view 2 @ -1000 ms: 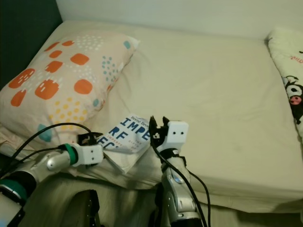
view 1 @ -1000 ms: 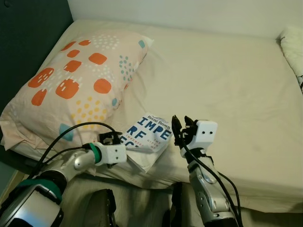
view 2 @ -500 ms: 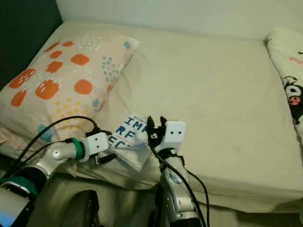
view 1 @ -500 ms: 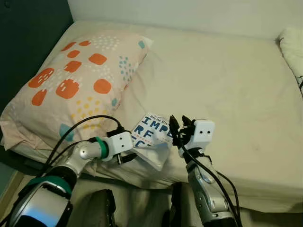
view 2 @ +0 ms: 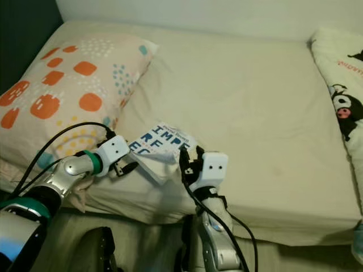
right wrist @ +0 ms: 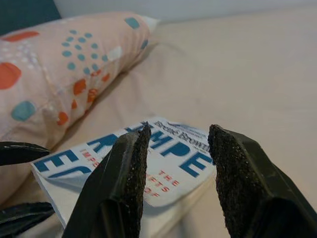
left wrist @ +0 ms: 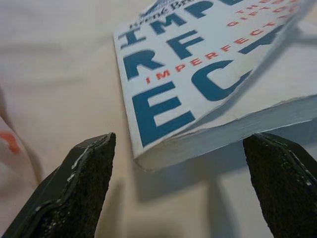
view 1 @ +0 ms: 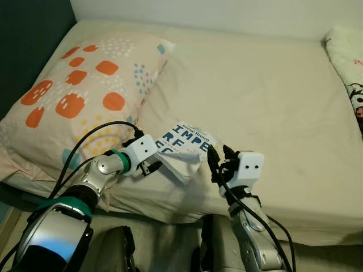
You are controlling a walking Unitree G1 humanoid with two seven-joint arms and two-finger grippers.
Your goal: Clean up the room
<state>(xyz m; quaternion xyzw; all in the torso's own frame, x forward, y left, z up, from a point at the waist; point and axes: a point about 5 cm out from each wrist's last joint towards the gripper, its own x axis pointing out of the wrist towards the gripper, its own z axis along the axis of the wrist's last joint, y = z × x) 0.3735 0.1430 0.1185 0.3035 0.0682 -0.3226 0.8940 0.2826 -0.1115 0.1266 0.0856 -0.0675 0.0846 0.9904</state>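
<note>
A white paperback [view 1: 186,141] with big blue letters lies on the bed near its front edge, its front cover [left wrist: 208,59] bowed up off the pages. My left gripper [view 1: 155,166] is open at the book's near left corner, one finger [left wrist: 74,193] on each side of that corner. My right gripper [view 1: 218,161] is open just off the book's near right side, fingers [right wrist: 124,183] pointing over the book [right wrist: 163,163] without touching it.
A pink pillow [view 1: 79,90] with orange and teal spots lies left of the book. A cartoon-print blanket [view 2: 340,85] lies at the far right. The cream bed sheet [view 1: 266,96] stretches behind the book. A dark wall [view 1: 28,34] bounds the left.
My left gripper swung right from beside the book to its near left corner, and the book's cover has bowed up. The right gripper drew slightly back. The camera shifted a little.
</note>
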